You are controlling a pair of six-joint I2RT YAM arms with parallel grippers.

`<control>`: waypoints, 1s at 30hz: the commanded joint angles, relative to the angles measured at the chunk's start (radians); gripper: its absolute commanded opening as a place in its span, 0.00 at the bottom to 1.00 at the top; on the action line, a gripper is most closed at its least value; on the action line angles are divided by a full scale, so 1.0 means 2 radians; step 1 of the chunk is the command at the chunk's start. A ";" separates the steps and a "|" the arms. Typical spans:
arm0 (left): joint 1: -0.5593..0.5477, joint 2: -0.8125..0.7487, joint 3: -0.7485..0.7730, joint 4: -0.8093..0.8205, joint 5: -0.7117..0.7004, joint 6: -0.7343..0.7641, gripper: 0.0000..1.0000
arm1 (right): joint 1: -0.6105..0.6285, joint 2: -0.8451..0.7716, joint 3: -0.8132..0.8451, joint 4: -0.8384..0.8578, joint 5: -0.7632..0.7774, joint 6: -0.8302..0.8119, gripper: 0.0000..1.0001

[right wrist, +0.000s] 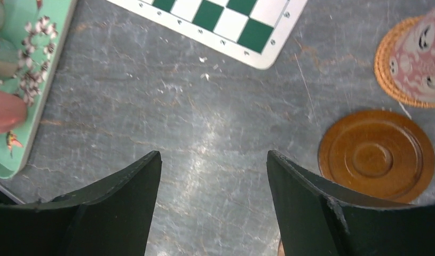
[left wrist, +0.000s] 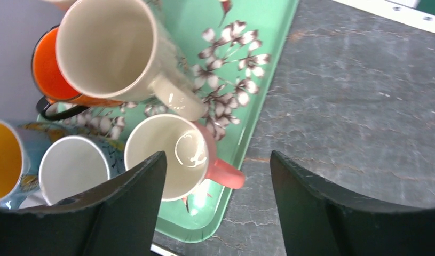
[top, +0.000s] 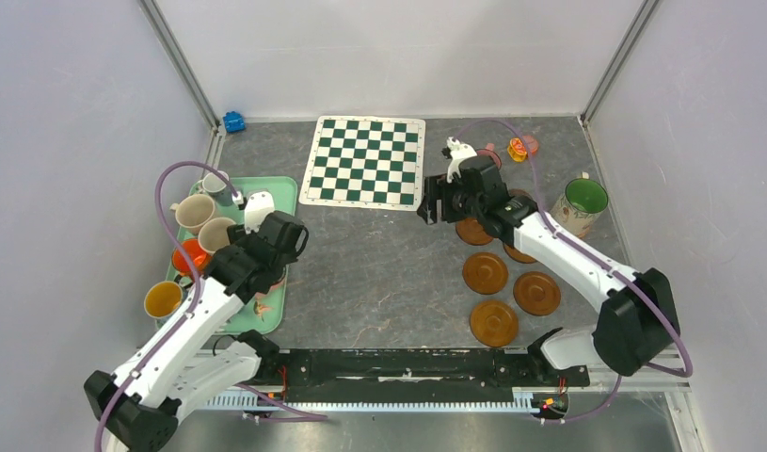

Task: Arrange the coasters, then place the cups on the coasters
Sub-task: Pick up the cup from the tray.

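Several dark brown wooden coasters lie flat, clustered on the right of the desk, a green-lined mug upright near them. A pink patterned cup stands on a woven coaster. Cream, orange and yellow-lined cups stand crowded on the mint tray, left.

The wooden coaster is glossy and smooth. The woven coaster at its twelve o'clock looks rough. The table is matt and scratched, the cream mug glazed.
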 commanded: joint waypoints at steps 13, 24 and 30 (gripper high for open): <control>0.074 0.112 -0.007 -0.078 -0.031 -0.246 0.57 | -0.002 -0.074 -0.042 0.029 0.024 -0.013 0.75; 0.086 0.099 -0.050 -0.020 0.015 -0.229 0.49 | -0.002 -0.077 -0.023 0.020 0.022 -0.016 0.76; 0.089 0.102 -0.058 -0.016 0.021 -0.229 0.41 | -0.001 -0.084 -0.033 0.020 0.021 -0.013 0.76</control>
